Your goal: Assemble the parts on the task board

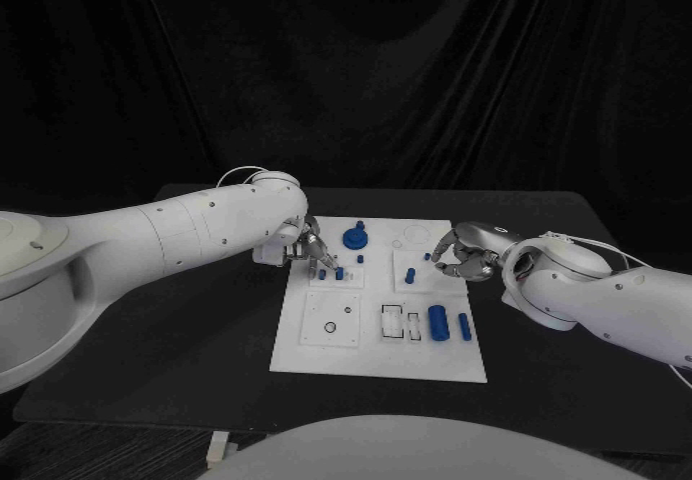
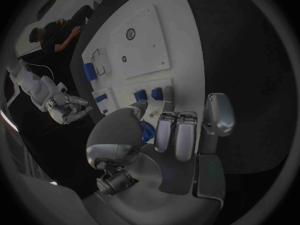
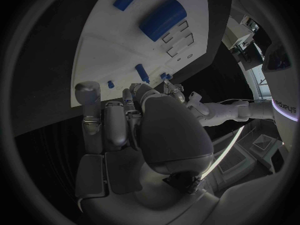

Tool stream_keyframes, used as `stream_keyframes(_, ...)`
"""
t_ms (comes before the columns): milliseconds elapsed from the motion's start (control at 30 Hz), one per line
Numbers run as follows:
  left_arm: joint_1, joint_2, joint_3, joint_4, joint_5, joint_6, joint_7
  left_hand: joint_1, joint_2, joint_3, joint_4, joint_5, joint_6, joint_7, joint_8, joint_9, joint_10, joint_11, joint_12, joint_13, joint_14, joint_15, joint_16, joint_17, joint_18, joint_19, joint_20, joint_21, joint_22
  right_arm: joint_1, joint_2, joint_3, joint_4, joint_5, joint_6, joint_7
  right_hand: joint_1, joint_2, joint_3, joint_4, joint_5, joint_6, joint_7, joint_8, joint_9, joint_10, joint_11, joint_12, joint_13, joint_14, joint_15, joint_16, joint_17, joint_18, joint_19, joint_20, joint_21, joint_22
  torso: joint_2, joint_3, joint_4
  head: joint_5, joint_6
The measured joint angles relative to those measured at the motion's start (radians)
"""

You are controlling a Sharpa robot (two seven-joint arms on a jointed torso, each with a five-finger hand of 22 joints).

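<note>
Centrally on the black table (image 1: 173,330) lies the white rectangular task board (image 1: 382,350), with both silver robot hands working over its far half. The left hand (image 1: 299,247) hangs over the board's far-left corner, its fingertips (image 2: 167,92) lowered beside two short blue pegs (image 1: 330,270) that stand upright in a raised white block there; whether the fingers actually pinch a peg cannot be told, though the wrist view shows them close together, with a blue piece partly hidden under the thumb. The right hand (image 1: 464,255) hovers at the board's far-right edge with its fingers curled inward; whether anything lies inside them cannot be told. Between the two hands, a round blue knob-like part (image 1: 356,238) sits at the far middle of the board, and a slim blue pin (image 1: 410,275) stands in the square block just left of the right hand. Nearer the robot, a thick blue cylinder (image 1: 437,323) and a thinner blue rod (image 1: 464,325) lie side by side on the board's right, next to black-outlined rectangular slots (image 1: 392,321). On the near left, a raised white square plate (image 1: 330,320) shows small round holes.
</note>
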Motion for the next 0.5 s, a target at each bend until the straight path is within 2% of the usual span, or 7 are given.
stream_keyframes(200, -0.001, -0.014, 0.000, 0.014, 0.000, -0.025, 0.006, -0.005, 0.005, -0.018, 0.012, -0.002, 0.010, -0.002, 0.000, 0.004, 0.000, 0.000, 0.000, 0.000, 0.000, 0.000, 0.000, 0.000, 0.000, 0.004, 0.004, 0.000, 0.000, 0.000, -0.001, 0.000, 0.001, 0.000, 0.001, 0.000, 0.000, 0.000, 0.000, 0.000, 0.000, 0.000, 0.000, 0.000, 0.000, 0.000, 0.000, 0.000, 0.000, 0.000, 0.000, 0.000, 0.000, 0.000, 0.000, 0.000, 0.000, 0.000, 0.000, 0.0000, 0.0005, -0.002, 0.000)
stream_keyframes(300, -0.001, -0.032, 0.000, 0.034, 0.000, -0.059, 0.020, 0.009, 0.018, -0.026, 0.007, -0.001, 0.011, -0.004, 0.035, 0.047, 0.000, 0.000, 0.007, 0.000, 0.000, 0.000, 0.000, 0.000, 0.000, 0.005, 0.005, 0.007, 0.000, 0.000, -0.002, 0.000, 0.001, 0.000, 0.001, 0.000, 0.000, 0.000, 0.000, 0.000, 0.000, 0.000, 0.000, 0.000, 0.000, 0.000, 0.000, 0.000, 0.000, 0.000, 0.000, 0.000, 0.000, 0.000, 0.000, 0.000, 0.000, 0.000, 0.000, 0.0000, 0.0007, -0.004, 0.000)
stream_keyframes(433, -0.001, -0.074, 0.000, 0.079, 0.001, -0.128, 0.062, 0.058, 0.032, -0.032, 0.001, 0.036, -0.013, -0.013, 0.091, 0.120, 0.000, 0.000, 0.008, 0.000, 0.000, 0.000, 0.000, 0.000, 0.000, 0.005, 0.005, 0.007, 0.000, 0.000, -0.005, 0.000, 0.002, 0.000, 0.001, 0.000, 0.000, 0.000, 0.000, 0.000, 0.000, 0.000, 0.000, 0.000, 0.000, 0.000, 0.000, 0.000, 0.000, 0.000, 0.000, 0.000, 0.000, 0.000, 0.000, 0.000, 0.000, 0.000, 0.000, 0.0000, 0.0007, -0.006, 0.000)
stream_keyframes(500, -0.001, -0.105, 0.000, 0.117, 0.001, -0.175, 0.093, 0.094, 0.033, -0.031, -0.011, 0.083, -0.034, -0.014, 0.111, 0.149, 0.000, 0.000, 0.008, 0.000, 0.000, 0.000, 0.000, 0.000, 0.000, 0.005, 0.005, 0.007, 0.000, 0.000, -0.006, 0.000, 0.002, 0.000, 0.001, 0.000, 0.000, 0.000, 0.003, 0.000, 0.000, 0.000, 0.000, 0.000, 0.000, 0.000, 0.000, 0.000, 0.000, 0.000, 0.000, 0.000, 0.000, 0.000, 0.000, 0.000, 0.000, 0.000, 0.000, -0.0001, 0.0007, -0.007, 0.000)
